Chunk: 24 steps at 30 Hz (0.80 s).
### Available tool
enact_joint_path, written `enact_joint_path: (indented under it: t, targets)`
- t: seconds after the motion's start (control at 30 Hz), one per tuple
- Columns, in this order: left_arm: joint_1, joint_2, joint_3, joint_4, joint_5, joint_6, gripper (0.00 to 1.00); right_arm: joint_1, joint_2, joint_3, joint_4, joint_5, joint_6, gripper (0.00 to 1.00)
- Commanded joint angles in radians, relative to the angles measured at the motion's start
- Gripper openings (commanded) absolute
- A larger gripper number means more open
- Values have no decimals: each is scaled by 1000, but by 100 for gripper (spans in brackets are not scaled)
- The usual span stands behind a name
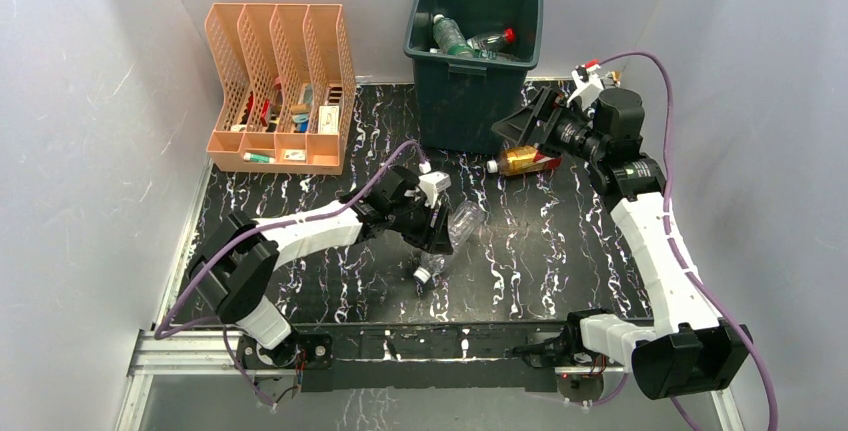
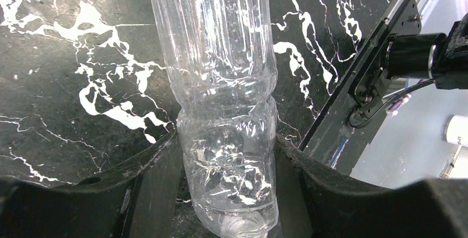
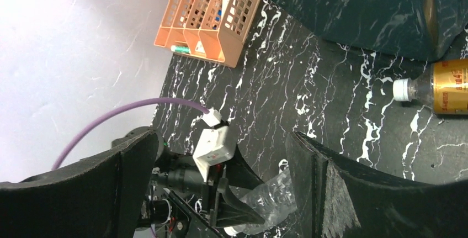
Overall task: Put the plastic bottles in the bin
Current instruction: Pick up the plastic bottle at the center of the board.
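Observation:
My left gripper (image 1: 441, 229) is shut on a clear plastic bottle (image 1: 464, 221) at mid table; in the left wrist view both fingers (image 2: 157, 183) press the sides of this bottle (image 2: 229, 133). Its white-capped end (image 1: 426, 271) points toward the near edge. The dark green bin (image 1: 470, 101) stands at the back with bottles (image 1: 452, 39) inside. A gold-labelled bottle (image 1: 524, 160) lies on the table by the bin's right front corner. My right gripper (image 1: 518, 126) hangs open and empty well above it, beside the bin. The right wrist view shows that gold bottle (image 3: 448, 86).
A peach slotted file organizer (image 1: 280, 91) holding small items stands at the back left. White walls close in the left, right and back sides. The bin's wall (image 3: 375, 11) is close to my right gripper (image 3: 221, 188).

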<state>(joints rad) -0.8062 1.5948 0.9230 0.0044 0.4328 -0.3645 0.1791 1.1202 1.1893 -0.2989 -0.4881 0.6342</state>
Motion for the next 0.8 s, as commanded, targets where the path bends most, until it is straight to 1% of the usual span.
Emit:
enact_joint_path:
  t: [0.0,0.4,0.77]
  targets:
    - [21,-80,-4,-16,-3,-20,50,1,-6,-13,15,6,-21,96]
    - [48,-136,1,-38,-27,-53,50,2,-32,-76,-14,3,-28,96]
    - [65,-173,13,-43,-12,-71,51,1,-34,-148,27,-26,-10,96]
